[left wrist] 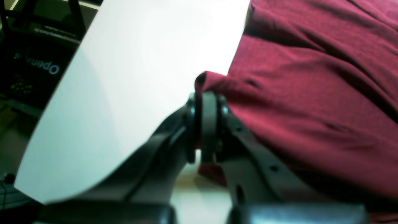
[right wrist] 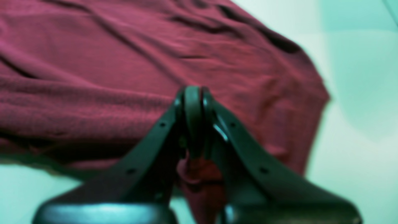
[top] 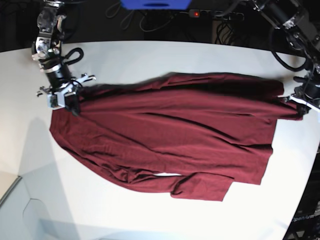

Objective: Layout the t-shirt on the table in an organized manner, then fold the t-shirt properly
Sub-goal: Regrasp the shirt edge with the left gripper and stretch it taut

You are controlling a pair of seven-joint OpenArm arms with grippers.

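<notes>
Left pincer (top: 296, 106) at 3 o'clock and right pincer (top: 70, 100) at 9 o'clock, both clamped on t-shirt (top: 170, 130) edges, likely tensioning it flat over the surface (top: 150, 55).

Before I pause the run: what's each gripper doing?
Left gripper: closed on the t-shirt.
Right gripper: closed on the t-shirt.

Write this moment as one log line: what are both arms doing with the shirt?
left gripper: shut on t-shirt edge | right gripper: shut on t-shirt edge | t-shirt: stretched between them, wrinkled, on table
</notes>
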